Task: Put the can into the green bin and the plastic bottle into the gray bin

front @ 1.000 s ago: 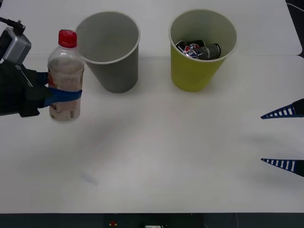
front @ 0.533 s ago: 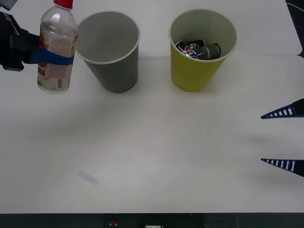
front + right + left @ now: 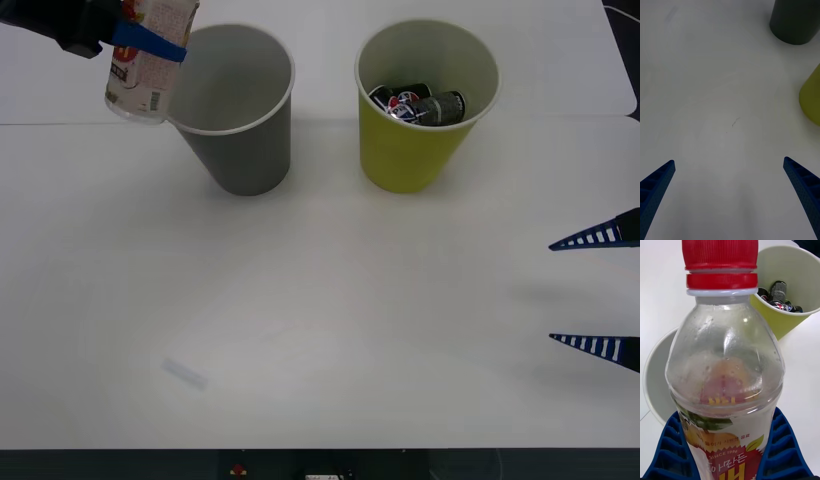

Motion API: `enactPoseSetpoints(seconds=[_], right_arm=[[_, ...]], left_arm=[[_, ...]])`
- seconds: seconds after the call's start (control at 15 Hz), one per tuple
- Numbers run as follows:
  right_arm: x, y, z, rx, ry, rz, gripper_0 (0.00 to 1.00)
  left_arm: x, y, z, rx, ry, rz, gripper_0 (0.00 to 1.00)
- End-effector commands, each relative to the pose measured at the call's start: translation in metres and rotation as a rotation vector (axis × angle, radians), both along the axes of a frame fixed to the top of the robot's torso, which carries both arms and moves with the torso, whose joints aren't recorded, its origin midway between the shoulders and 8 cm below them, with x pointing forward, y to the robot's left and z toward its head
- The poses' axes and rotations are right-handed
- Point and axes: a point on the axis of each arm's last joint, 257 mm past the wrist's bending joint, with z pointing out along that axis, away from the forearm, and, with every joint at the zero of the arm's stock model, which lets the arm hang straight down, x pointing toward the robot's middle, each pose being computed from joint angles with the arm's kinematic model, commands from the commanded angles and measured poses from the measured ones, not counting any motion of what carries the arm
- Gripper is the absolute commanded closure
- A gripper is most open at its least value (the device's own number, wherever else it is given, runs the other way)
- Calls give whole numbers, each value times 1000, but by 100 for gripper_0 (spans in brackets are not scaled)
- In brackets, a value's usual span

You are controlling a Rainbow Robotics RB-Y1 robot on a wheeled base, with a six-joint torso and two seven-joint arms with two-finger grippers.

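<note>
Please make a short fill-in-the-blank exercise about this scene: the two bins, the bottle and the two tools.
1. The left tool is shut on the plastic ____.
2. The plastic bottle is held beside the rim of the ____ bin.
3. Cans lie inside the ____ bin.
4. The right tool, low over the table, is ____.

Missing words: bottle; gray; green; open

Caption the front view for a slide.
Left gripper holds the plastic bottle beside the gray bin; cans lie in the green bin; right gripper open.
</note>
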Motion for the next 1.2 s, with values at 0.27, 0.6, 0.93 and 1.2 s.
enactPoseSetpoints(seconds=[0.27,0.6,0.93,1.2], right_arm=[[0,0,0,0,0,0,0],[0,0,0,0,0,0,0],[0,0,0,0,0,0,0],[0,0,0,0,0,0,0]], left_arm=[[40,-19,-1,41,10,42,100],[61,-27,-10,35,20,59,100],[64,-27,-11,63,-4,51,1],[57,-35,-11,96,-37,-28,0]])
